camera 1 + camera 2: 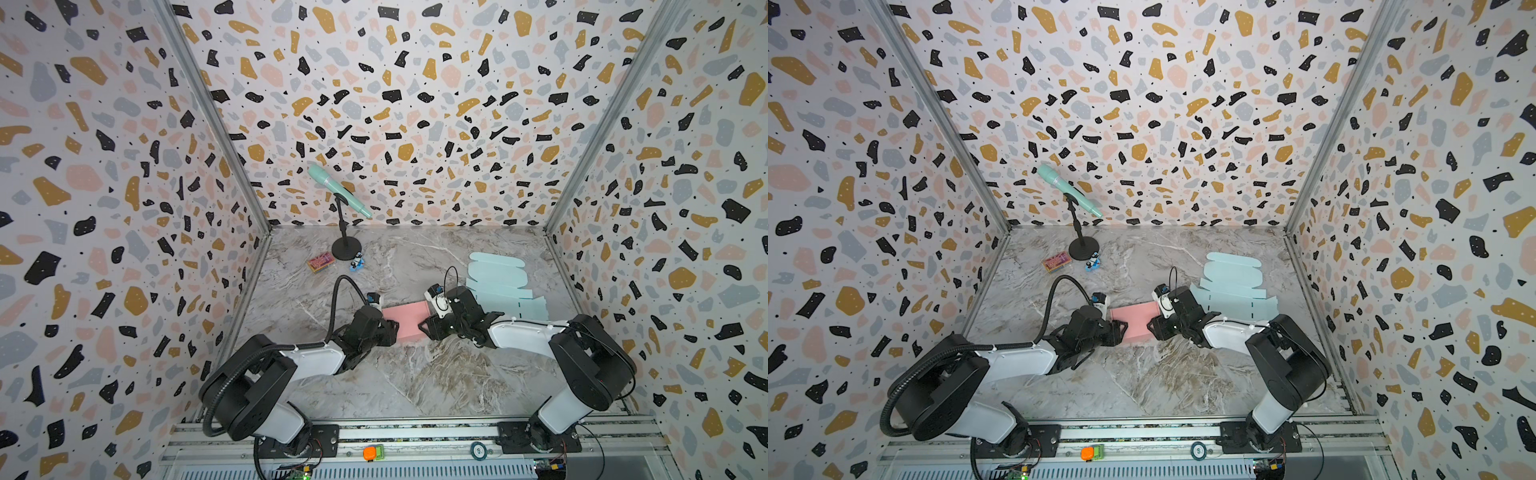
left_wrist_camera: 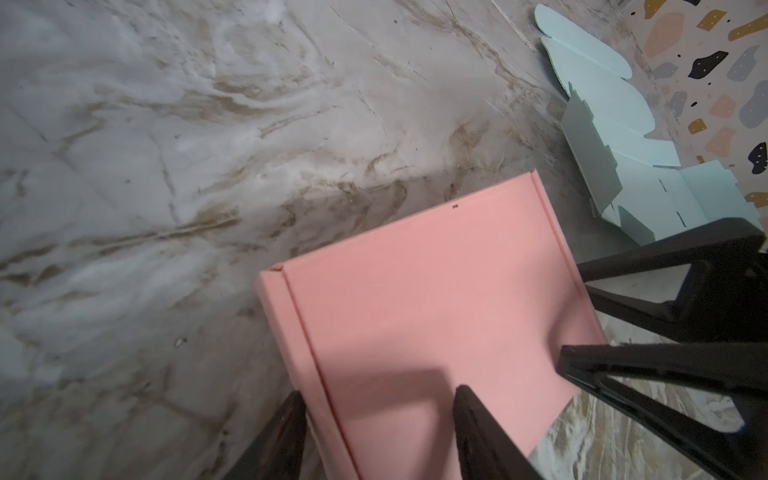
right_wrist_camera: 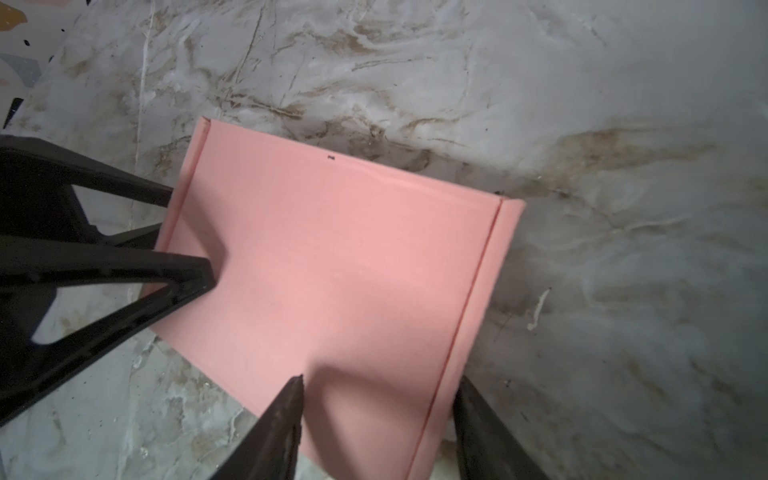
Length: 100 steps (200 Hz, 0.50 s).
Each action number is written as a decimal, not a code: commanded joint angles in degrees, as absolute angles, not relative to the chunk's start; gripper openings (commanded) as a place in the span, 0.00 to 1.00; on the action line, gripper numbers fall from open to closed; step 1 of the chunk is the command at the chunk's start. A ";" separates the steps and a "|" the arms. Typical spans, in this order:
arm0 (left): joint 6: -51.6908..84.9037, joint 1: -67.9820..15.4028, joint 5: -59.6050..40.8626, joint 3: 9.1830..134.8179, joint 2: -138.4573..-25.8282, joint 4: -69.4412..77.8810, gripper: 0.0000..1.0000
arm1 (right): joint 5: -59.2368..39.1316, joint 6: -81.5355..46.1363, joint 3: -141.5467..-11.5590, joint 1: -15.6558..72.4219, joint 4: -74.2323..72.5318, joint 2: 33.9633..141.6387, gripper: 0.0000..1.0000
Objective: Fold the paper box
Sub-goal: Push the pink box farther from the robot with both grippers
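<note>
The flat, matte pink paper box [image 1: 405, 322] lies closed on the veined marble tabletop [image 1: 415, 374], between the two arms. The left gripper [image 2: 378, 399] and right gripper [image 3: 379, 382] each straddle a creased side edge, their tapered black jaws apart. Beyond them, pale blue die-cut cardboard blanks [image 1: 498, 286] lie flat. Farthest back is a mint microphone [image 1: 332, 185] on a round-based stand.

From my screens the paper box [image 1: 407, 322] is plain salmon pink. The table [image 1: 415, 374] is grey-white marble veined in brown. I see pale blue flat box blanks [image 1: 498, 286], a mint-green microphone [image 1: 328, 180] and its black stand [image 1: 346, 249]. The walls [image 1: 415, 104] are white terrazzo flecked black, ochre, pink and grey.
</note>
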State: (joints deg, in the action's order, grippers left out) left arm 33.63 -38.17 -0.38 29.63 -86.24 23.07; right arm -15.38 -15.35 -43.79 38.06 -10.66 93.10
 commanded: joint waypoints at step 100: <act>28.00 -31.66 -11.93 44.63 -99.99 28.34 0.55 | -21.65 -15.31 -57.61 35.13 -11.92 103.66 0.57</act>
State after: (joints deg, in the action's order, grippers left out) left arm 30.59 -31.35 -4.23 40.64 -97.67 23.97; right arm -15.27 -16.21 -53.95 34.35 -10.66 102.52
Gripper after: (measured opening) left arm 0.555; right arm 0.575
